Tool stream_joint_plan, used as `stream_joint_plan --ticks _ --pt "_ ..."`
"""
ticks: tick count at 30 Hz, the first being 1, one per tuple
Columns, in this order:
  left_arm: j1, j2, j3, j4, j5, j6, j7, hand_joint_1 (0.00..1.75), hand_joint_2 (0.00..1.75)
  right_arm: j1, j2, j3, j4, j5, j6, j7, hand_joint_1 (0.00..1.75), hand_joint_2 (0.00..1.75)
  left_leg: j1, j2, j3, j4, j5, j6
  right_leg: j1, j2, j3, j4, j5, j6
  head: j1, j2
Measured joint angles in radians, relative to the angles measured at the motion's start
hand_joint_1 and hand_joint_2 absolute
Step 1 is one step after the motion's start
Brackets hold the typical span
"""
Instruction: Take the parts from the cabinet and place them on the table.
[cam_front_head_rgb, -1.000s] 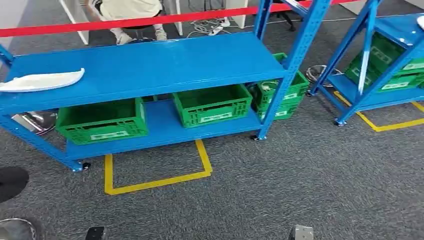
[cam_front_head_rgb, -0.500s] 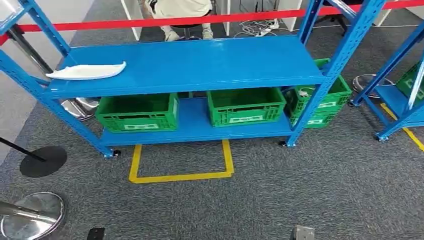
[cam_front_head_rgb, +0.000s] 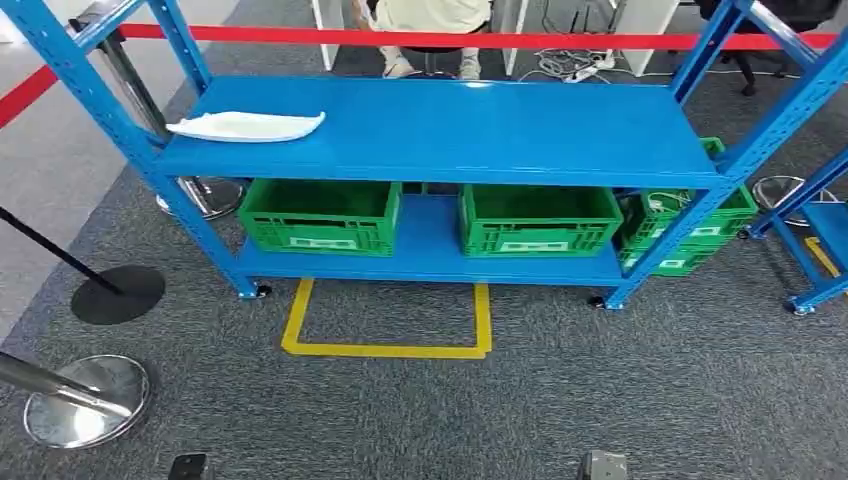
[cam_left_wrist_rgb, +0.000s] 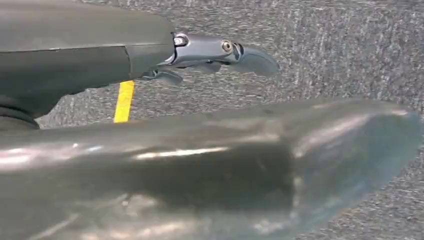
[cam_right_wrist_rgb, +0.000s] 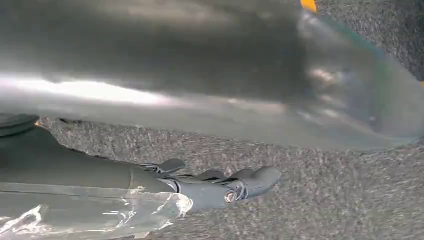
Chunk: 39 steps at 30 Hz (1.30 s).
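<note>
- Left robot hand (cam_left_wrist_rgb: 215, 52) and right robot hand (cam_right_wrist_rgb: 225, 187) hanging over grey carpet, fingers extended, holding nothing.
- Yellow floor marking (cam_front_head_rgb: 390, 348) before blue cabinet (cam_front_head_rgb: 440, 135).
- Green crates (cam_front_head_rgb: 320, 215) on lower shelf.
- White part (cam_front_head_rgb: 245, 126) — flat on upper shelf, left end.

- Two green crates (cam_front_head_rgb: 322, 214) (cam_front_head_rgb: 540, 219) sit on the lower shelf.
- A yellow tape outline (cam_front_head_rgb: 388, 346) marks the grey carpet.
- A red barrier strap (cam_front_head_rgb: 520, 39) runs behind.
- A chrome stanchion base (cam_front_head_rgb: 85, 400) stands at left.
</note>
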<state>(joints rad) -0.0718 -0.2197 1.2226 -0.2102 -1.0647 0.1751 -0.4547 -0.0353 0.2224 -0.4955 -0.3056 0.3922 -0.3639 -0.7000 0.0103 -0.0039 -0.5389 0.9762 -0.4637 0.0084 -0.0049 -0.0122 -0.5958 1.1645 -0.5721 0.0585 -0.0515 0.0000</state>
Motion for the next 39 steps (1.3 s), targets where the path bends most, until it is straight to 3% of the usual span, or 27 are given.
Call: stream_joint_plan --ticks 2,3,5,7,8,9,10,12,13,15,17,18,19,20,23,24,25,27,29,30,32,34,35,36,37,38,39 --pt "0.001 0.0 0.0 0.0 0.0 0.0 0.0 0.0 0.0 0.004 0.0 0.0 0.0 -0.002 -0.003 0.0 0.0 0.0 -0.003 -0.006 0.005 0.001 -0.006 0.004 0.0 0.007 -0.088 0.141 -0.045 0.003 0.002 0.0" --pt "0.002 0.0 0.001 0.0 0.0 0.0 0.0 0.0 0.0 0.006 0.0 0.0 0.0 -0.003 -0.004 0.0 0.0 0.0 -0.003 -0.01 0.012 0.001 -0.012 0.004 0.0 0.007 -0.11 0.155 -0.032 0.003 0.001 0.0" --pt "0.003 0.0 0.001 0.0 0.0 0.0 -0.001 0.0 0.0 0.006 0.0 0.0 0.0 -0.003 -0.004 0.0 0.0 0.0 -0.003 -0.018 0.032 0.001 -0.025 0.001 0.0 0.007 -0.085 0.059 0.051 0.001 0.003 0.0" --pt "0.003 -0.001 0.001 0.0 0.0 0.0 -0.001 0.0 0.0 0.007 0.0 0.0 0.0 -0.003 -0.004 0.0 0.0 0.0 -0.002 -0.023 0.053 0.001 -0.042 -0.007 -0.001 0.012 -0.025 -0.11 0.161 -0.005 0.005 0.0" --pt "0.002 0.0 0.001 0.0 0.0 0.0 -0.001 0.0 0.0 0.006 0.001 0.0 0.001 -0.004 -0.004 0.001 0.0 0.0 -0.004 -0.023 0.058 0.003 -0.049 -0.013 0.001 0.019 -0.025 -0.122 0.133 -0.009 0.008 0.0" --pt "0.0 0.0 0.001 0.0 0.0 0.0 -0.001 0.0 0.0 0.002 0.002 0.0 0.001 -0.004 -0.005 0.0 0.0 0.0 -0.004 -0.026 0.051 0.003 -0.052 -0.02 0.005 0.018 -0.015 -0.131 0.113 -0.023 0.011 0.0" --pt "0.002 0.0 0.001 0.0 0.0 0.0 -0.002 0.0 0.0 0.004 0.002 0.0 0.001 -0.004 -0.005 0.0 0.0 0.0 -0.002 -0.025 0.052 0.0 -0.054 -0.027 0.006 0.018 -0.015 -0.133 0.131 -0.031 0.007 0.0" --pt "0.001 -0.001 0.001 0.0 0.0 0.0 -0.002 0.0 0.0 0.006 0.002 -0.001 0.001 -0.005 -0.006 0.0 0.0 0.0 -0.002 -0.025 0.065 0.003 -0.053 -0.037 0.004 0.018 0.0 -0.138 0.125 -0.044 0.008 0.0" --pt "0.0 -0.001 0.002 0.0 0.0 0.0 -0.002 0.0 0.0 0.006 0.004 -0.002 0.0 -0.005 -0.006 0.0 0.0 0.0 -0.001 -0.02 0.055 0.027 -0.051 -0.04 0.001 0.016 0.01 -0.144 0.123 -0.048 0.008 0.0" --pt "-0.006 0.0 0.001 0.0 0.0 0.0 -0.003 0.0 0.0 0.003 0.004 -0.002 0.0 -0.004 -0.007 0.0 0.0 0.0 -0.002 -0.012 -0.035 0.173 -0.064 -0.051 -0.001 0.012 0.024 -0.147 0.113 -0.058 -0.001 0.0" --pt "-0.002 0.0 0.001 0.0 0.0 0.0 -0.003 0.0 0.0 0.004 0.004 -0.002 0.0 -0.004 -0.007 0.0 0.0 0.0 -0.001 -0.011 -0.128 0.293 -0.13 -0.056 -0.001 0.011 0.038 -0.147 0.096 -0.061 -0.002 0.0" --pt "0.001 0.0 0.002 0.0 0.0 -0.001 -0.003 0.0 0.0 0.006 0.004 -0.002 0.0 -0.004 -0.007 0.0 0.0 0.0 -0.001 -0.011 -0.158 0.314 -0.148 -0.056 -0.001 0.012 0.049 -0.147 0.087 -0.061 -0.002 0.0" --pt "0.003 0.0 0.002 0.0 0.0 0.0 -0.003 0.0 0.0 0.007 0.004 -0.003 0.0 -0.004 -0.007 0.0 0.0 0.0 -0.001 -0.01 -0.169 0.298 -0.137 -0.056 -0.001 0.012 0.063 -0.147 0.077 -0.06 -0.003 0.0" --pt "0.004 0.0 0.002 0.0 0.0 -0.001 -0.003 0.0 0.0 0.007 0.005 -0.004 0.0 -0.004 -0.007 0.0 0.0 0.0 -0.001 -0.01 -0.162 0.251 -0.101 -0.054 -0.002 0.013 0.078 -0.148 0.066 -0.058 -0.003 0.0" --pt "0.006 0.0 0.002 0.0 0.0 0.0 -0.003 0.0 0.0 0.006 0.006 -0.005 0.001 -0.004 -0.007 0.0 0.0 0.0 -0.002 0.01 -0.115 0.055 0.08 -0.046 0.001 0.011 0.108 -0.149 0.03 -0.044 -0.005 0.0" --pt "0.002 0.0 0.003 0.0 0.0 -0.001 -0.003 0.0 0.0 0.005 0.006 -0.006 0.0 -0.004 -0.007 0.0 0.0 0.0 -0.002 0.017 -0.115 0.041 0.058 -0.042 0.006 0.012 0.113 -0.146 0.016 -0.038 -0.011 0.0" --pt "0.002 0.0 0.003 0.0 0.0 -0.001 -0.003 0.0 0.0 0.004 0.006 -0.006 0.0 -0.004 -0.007 0.0 0.0 0.0 -0.004 0.011 -0.107 0.037 0.056 -0.037 0.007 0.01 0.126 -0.162 0.002 -0.031 -0.002 0.0" --pt "0.002 0.0 0.005 0.0 0.0 -0.001 -0.004 0.0 0.0 0.003 0.006 -0.007 -0.001 -0.007 -0.007 0.0 0.0 0.0 -0.001 0.003 -0.092 0.029 0.047 -0.02 0.006 0.006 0.163 -0.167 0.01 -0.018 -0.001 0.0" --pt "0.005 0.0 0.008 0.0 0.001 -0.001 -0.005 0.0 0.0 -0.001 0.006 -0.007 -0.001 -0.009 -0.006 -0.001 0.0 0.0 0.001 -0.001 -0.067 0.027 0.043 -0.007 0.003 0.008 0.137 -0.107 0.004 -0.011 0.003 0.0" --pt "0.003 0.0 0.01 0.0 0.001 -0.001 -0.005 0.0 0.0 -0.002 0.006 -0.007 -0.001 -0.01 -0.005 -0.001 0.0 0.0 0.0 -0.001 -0.06 0.027 0.035 -0.002 0.003 0.008 0.091 -0.033 -0.005 -0.008 0.007 0.0" --pt "0.003 0.0 0.011 0.0 0.001 -0.001 -0.005 0.0 0.0 0.004 0.006 -0.007 -0.001 -0.011 -0.005 -0.001 0.0 0.0 -0.002 -0.005 -0.039 0.027 0.013 0.002 0.004 0.009 -0.018 0.109 -0.069 -0.004 0.009 0.0" --pt "0.006 0.0 0.011 0.0 0.001 -0.001 -0.005 0.0 0.0 0.008 0.006 -0.008 -0.001 -0.012 -0.005 0.0 0.0 0.0 -0.003 -0.009 -0.009 0.027 -0.012 0.002 0.004 0.009 -0.076 0.129 -0.118 -0.005 0.011 0.0" --pt "0.007 0.0 0.012 0.0 0.002 -0.001 -0.005 0.0 0.0 0.008 0.006 -0.009 -0.001 -0.012 -0.005 0.0 0.0 0.0 -0.003 -0.012 0.01 0.027 -0.027 0.001 0.004 0.009 -0.083 0.092 -0.111 -0.007 0.011 0.0" --pt "0.007 0.0 0.013 0.0 0.002 -0.001 -0.005 0.0 0.0 0.008 0.006 -0.01 -0.001 -0.013 -0.005 0.0 0.0 0.0 -0.003 -0.014 0.031 0.027 -0.041 -0.001 0.004 0.009 -0.078 0.037 -0.076 -0.01 0.012 0.0" --pt "0.007 0.0 0.013 0.0 0.003 0.0 -0.005 0.0 0.0 0.009 0.006 -0.01 -0.001 -0.014 -0.005 0.0 0.0 0.0 -0.003 -0.014 0.053 0.027 -0.056 -0.004 0.004 0.009 -0.072 -0.036 0.009 -0.015 0.013 0.0" --pt "0.009 -0.001 0.014 0.0 0.004 0.002 -0.005 0.0 0.0 0.014 0.006 -0.011 0.002 -0.017 -0.005 0.0 0.0 0.0 -0.003 -0.015 0.06 0.027 -0.066 -0.007 0.005 0.009 -0.075 -0.094 0.128 -0.021 0.018 0.0" --pt "0.007 0.0 0.015 0.0 0.005 0.002 -0.003 0.0 0.0 0.013 0.006 -0.012 0.003 -0.018 -0.005 0.0 0.0 0.0 -0.006 -0.02 0.073 0.037 -0.078 -0.015 0.008 0.009 -0.079 -0.106 0.167 -0.026 0.018 0.0"
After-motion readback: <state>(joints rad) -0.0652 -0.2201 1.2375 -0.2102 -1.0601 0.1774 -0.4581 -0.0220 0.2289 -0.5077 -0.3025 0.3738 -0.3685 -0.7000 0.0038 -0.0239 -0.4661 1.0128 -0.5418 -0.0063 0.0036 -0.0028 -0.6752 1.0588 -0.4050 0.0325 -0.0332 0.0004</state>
